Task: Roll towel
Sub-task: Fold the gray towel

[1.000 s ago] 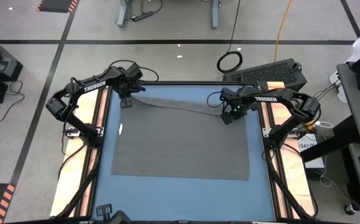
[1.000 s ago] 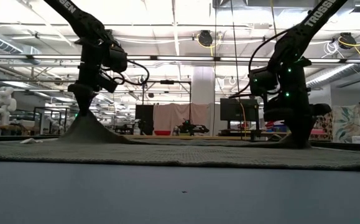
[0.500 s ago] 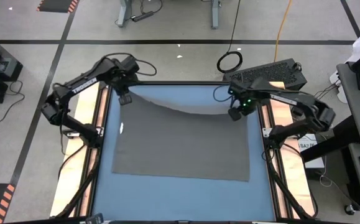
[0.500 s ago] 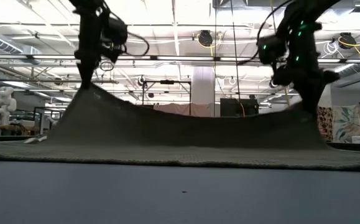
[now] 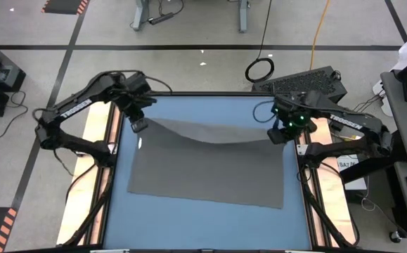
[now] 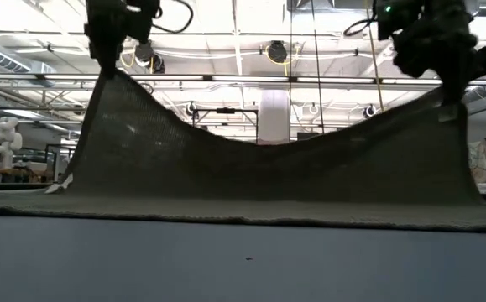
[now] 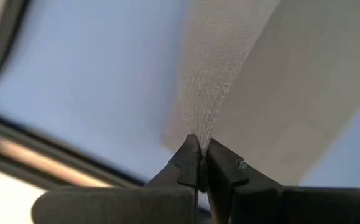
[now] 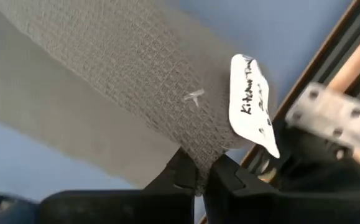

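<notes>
With both sets of fingers clenched on the towel's [image 5: 207,165] far corners, my left gripper [image 5: 139,125] and right gripper [image 5: 278,135] hold that edge raised off the bench [image 5: 203,225], ready to fold over for rolling.

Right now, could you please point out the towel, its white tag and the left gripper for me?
towel [image 5: 207,169]: high view, flat middle of the grey cloth.
white tag [image 8: 251,102]: right wrist view, centre of the handwritten label.
left gripper [image 7: 199,163]: left wrist view, fingertips pinching the towel's corner.

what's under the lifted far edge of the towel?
Only blue tabletop shows beyond the towel, whose far corners are pinched by the left gripper and right gripper. Beneath the raised drape and flat part is hidden.
</notes>
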You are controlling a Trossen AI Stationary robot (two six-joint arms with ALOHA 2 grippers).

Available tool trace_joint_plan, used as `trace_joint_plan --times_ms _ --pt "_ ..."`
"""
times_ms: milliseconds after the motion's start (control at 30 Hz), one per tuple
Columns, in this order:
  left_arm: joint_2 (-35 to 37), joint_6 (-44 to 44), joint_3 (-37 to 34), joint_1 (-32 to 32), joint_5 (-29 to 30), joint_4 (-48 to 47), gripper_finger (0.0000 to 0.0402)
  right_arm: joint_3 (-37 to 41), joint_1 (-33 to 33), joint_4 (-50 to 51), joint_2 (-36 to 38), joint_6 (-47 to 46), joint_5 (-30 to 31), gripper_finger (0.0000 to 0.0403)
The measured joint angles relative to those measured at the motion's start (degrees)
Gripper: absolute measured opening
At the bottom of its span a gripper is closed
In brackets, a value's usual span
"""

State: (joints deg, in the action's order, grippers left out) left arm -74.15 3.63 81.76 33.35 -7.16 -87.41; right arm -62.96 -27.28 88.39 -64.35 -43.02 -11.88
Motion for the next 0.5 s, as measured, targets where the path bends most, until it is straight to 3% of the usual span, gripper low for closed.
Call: trace_joint_plan --times_ms 500 --pt "6.6 -18.8 0.0 -15.2 -11.3 -2.6 0.0013 0.0 23.1 1.4 2.0 -16.8 -7.2 0.0001"
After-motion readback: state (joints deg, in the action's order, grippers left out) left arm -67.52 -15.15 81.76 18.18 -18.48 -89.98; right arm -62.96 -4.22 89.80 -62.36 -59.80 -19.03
